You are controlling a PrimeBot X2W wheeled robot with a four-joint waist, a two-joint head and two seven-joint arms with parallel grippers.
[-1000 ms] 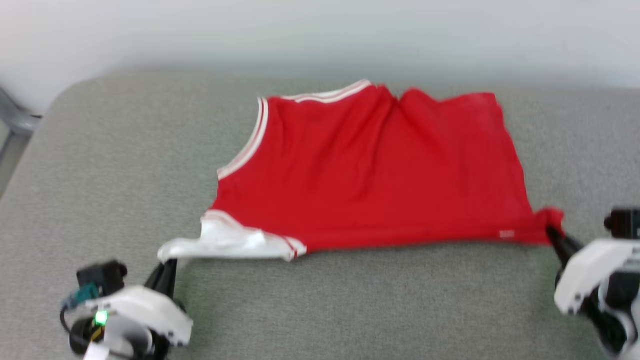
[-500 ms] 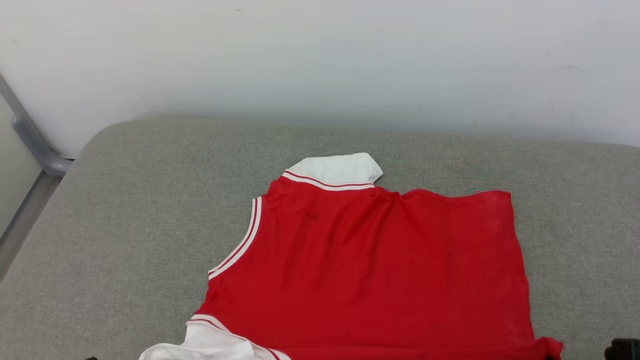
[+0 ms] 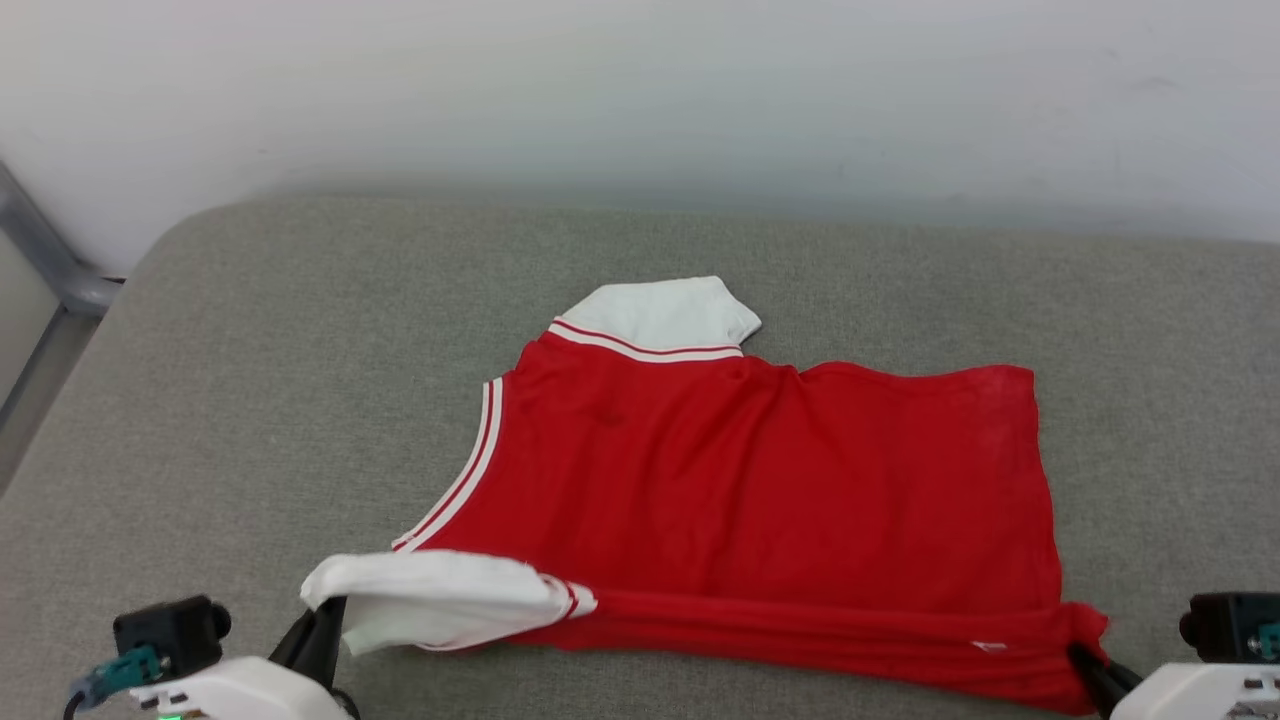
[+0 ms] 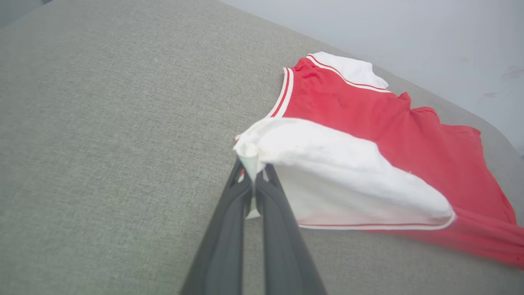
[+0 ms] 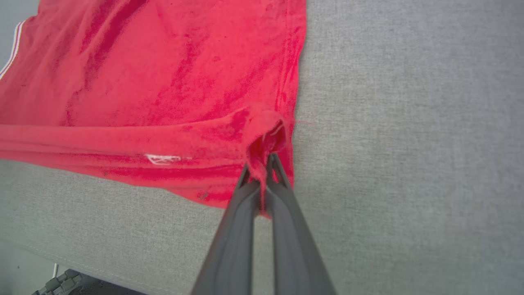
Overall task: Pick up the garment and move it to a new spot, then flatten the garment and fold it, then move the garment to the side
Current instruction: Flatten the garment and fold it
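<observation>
Left claw (image 4: 254,180): clenched on the tip of the near white sleeve (image 4: 335,164), which it holds lifted off the surface. Right claw (image 5: 264,164): clenched on the bunched hem corner (image 5: 266,131) of the red jersey T-shirt, the garment (image 3: 760,480). The near edge (image 3: 820,625) is drawn into a taut rolled band between the two claws, running left to right across the head view.

The body of the garment lies beyond both claws, on the side away from the robot, spread back-side up on the grey upholstered surface (image 3: 250,350). Its neck end is at the robot's left and its hem at the right. The far sleeve (image 3: 665,310) lies flat at the far edge.

Judgement: the fold turns on carrying the held edge away from the robot, over the body toward the far sleeve. Both arms must travel together to keep the band straight.

Surroundings: a pale wall (image 3: 640,100) rises behind the surface and a grey rail (image 3: 50,270) stands at the far left. No object lies between the held edge and the far edge
</observation>
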